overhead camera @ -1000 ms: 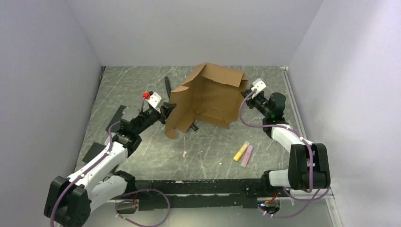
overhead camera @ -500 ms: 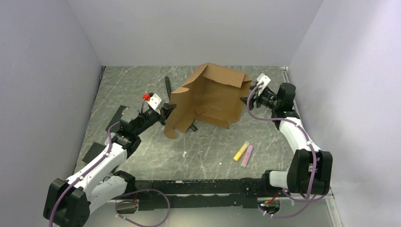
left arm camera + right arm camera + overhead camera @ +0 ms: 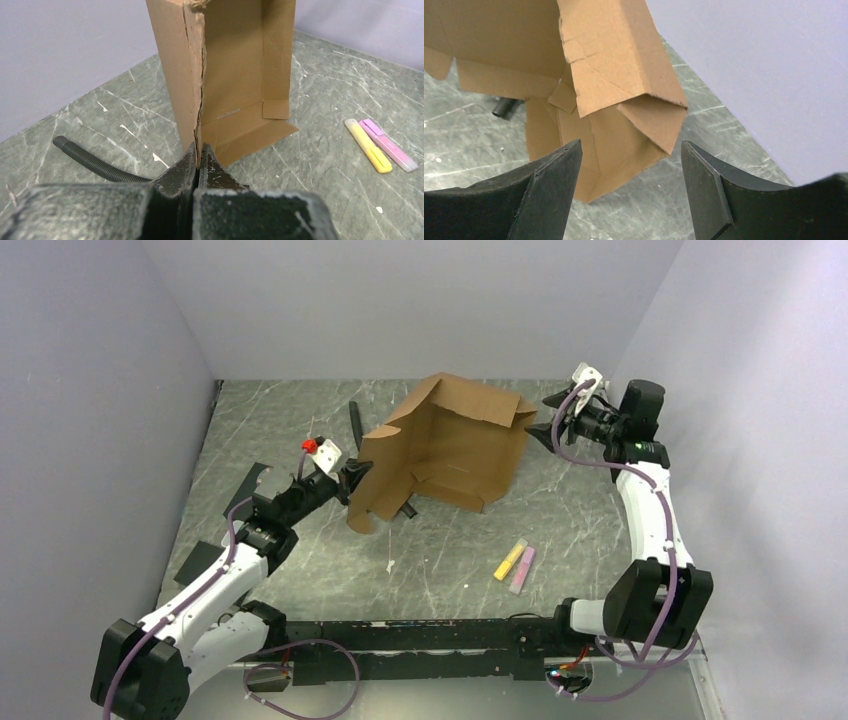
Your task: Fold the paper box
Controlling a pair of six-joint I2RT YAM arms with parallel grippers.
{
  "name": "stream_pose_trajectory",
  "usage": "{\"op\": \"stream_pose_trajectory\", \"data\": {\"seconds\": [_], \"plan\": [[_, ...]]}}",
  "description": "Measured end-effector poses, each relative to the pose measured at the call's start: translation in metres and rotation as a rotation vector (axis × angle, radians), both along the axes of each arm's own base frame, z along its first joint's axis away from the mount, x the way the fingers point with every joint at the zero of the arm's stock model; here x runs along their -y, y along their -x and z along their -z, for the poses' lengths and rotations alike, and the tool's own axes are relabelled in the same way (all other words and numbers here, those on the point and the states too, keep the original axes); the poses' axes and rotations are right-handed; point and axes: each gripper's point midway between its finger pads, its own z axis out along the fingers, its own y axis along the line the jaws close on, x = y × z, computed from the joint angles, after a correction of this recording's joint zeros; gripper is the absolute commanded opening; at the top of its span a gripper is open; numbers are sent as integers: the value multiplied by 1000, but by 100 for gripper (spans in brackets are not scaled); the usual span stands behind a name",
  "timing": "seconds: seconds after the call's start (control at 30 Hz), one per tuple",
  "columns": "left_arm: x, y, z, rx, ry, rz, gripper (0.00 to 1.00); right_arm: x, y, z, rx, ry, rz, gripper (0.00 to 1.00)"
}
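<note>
The paper box point(image 3: 445, 445) is a brown cardboard sheet standing half-formed in mid-table, its flaps up and its open side facing me. My left gripper point(image 3: 354, 471) is shut on the box's left wall edge; in the left wrist view the torn cardboard edge point(image 3: 200, 100) runs down into the closed left gripper point(image 3: 200, 151). My right gripper point(image 3: 548, 429) is open just off the box's right corner, touching nothing. In the right wrist view the box's folded corner flap point(image 3: 624, 75) hangs ahead of the open right gripper point(image 3: 630, 145), apart from it.
A yellow highlighter point(image 3: 510, 560) and a pink one point(image 3: 523, 569) lie side by side near front right. A black ribbed hose point(image 3: 90, 160) lies left of the box. Black scraps point(image 3: 250, 480) sit by the left wall. The right wall stands close behind my right arm.
My right gripper opened, let go of the box's right side and drew back up toward the right wall. The box and my left gripper kept their place.
</note>
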Motion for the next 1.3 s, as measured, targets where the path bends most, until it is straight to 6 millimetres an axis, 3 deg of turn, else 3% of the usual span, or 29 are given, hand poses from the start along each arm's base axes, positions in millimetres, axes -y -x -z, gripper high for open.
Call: {"op": "stream_pose_trajectory", "data": {"seconds": [0.23, 0.4, 0.6, 0.73, 1.0, 1.17, 1.3], "plan": [[0, 1, -1, 5, 0, 3, 0, -5, -3, -25, -101, -132, 23, 60], [0, 1, -1, 3, -1, 4, 0, -14, -15, -48, -187, -235, 39, 66], [0, 2, -1, 2, -2, 5, 0, -39, -34, -72, -218, -222, 35, 69], [0, 4, -3, 7, 0, 5, 0, -32, -39, -61, -253, -192, 83, 68], [0, 5, -3, 7, 0, 8, 0, 13, -43, -36, -321, -188, 209, 62], [0, 5, -3, 5, -1, 8, 0, 32, -32, -8, -384, -203, 248, 52], [0, 7, -3, 3, -2, 10, 0, 32, -20, 18, -447, -214, 244, 50]]}}
